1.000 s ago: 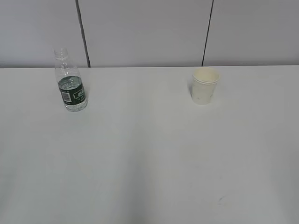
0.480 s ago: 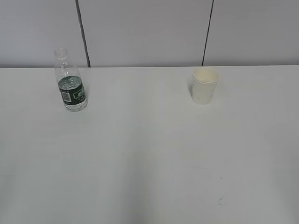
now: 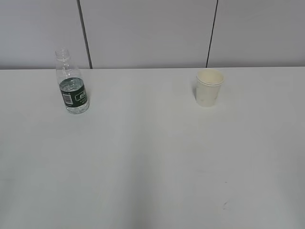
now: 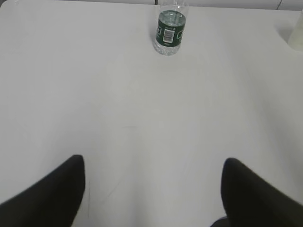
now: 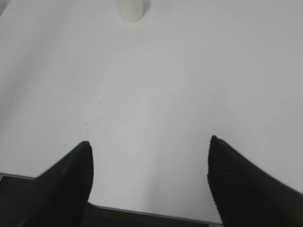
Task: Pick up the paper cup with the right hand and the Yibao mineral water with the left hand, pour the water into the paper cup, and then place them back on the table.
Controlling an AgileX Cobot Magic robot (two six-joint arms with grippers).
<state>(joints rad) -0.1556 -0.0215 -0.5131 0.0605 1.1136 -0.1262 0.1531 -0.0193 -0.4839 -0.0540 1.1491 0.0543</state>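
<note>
The Yibao mineral water bottle (image 3: 71, 83) stands upright and capless at the back left of the white table (image 3: 152, 157); it also shows in the left wrist view (image 4: 170, 29), far ahead. The cream paper cup (image 3: 208, 88) stands at the back right; its base shows at the top of the right wrist view (image 5: 130, 9). My left gripper (image 4: 154, 163) is open and empty, well above the near table. My right gripper (image 5: 149, 144) is open and empty near the table's front edge. Neither arm shows in the exterior view.
A grey panelled wall (image 3: 147, 33) runs behind the table. The cup's edge shows at the far right of the left wrist view (image 4: 297, 35). A few dark specks (image 3: 224, 205) mark the tabletop. The table's front edge (image 5: 142, 213) lies below the right gripper.
</note>
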